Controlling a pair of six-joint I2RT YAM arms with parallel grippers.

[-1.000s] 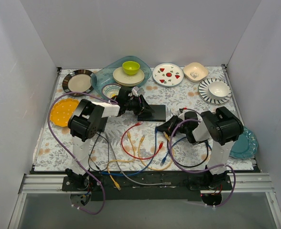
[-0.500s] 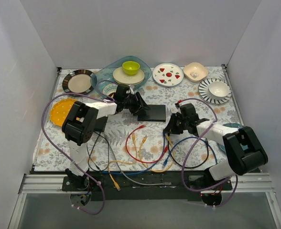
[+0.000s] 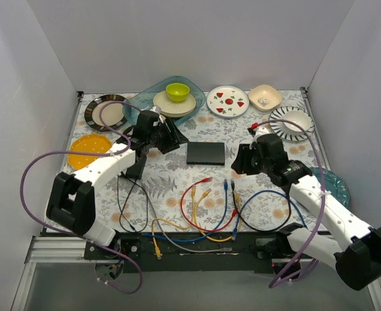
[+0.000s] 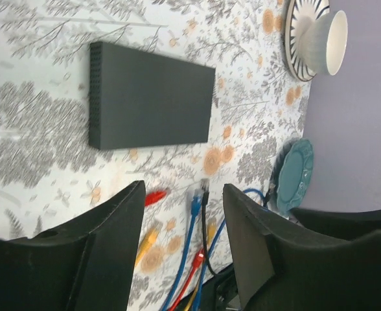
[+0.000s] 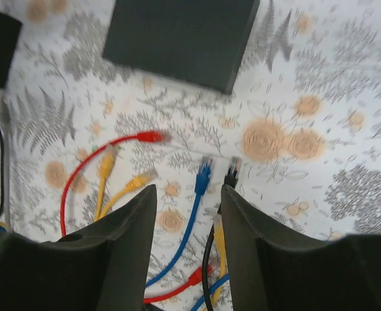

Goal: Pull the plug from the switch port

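Switch [image 3: 205, 153]: flat on the floral desk [image 3: 249, 129], between the two arms.
Cable plugs [image 5: 205, 170]: loose on the desk near the switch, not touching it.
Left gripper [image 4: 183, 194]: jaws apart, empty.
Right gripper [image 5: 188, 194]: jaws apart, empty.

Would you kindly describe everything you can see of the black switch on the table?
The switch is a flat, matte black rectangular box with a finely ribbed short side. It lies flat on the floral tablecloth, mid-table. No cable is plugged into any side that shows; the loose cable plugs lie apart from it, toward the near edge. Only the cloth touches it. Its sockets cannot be made out.
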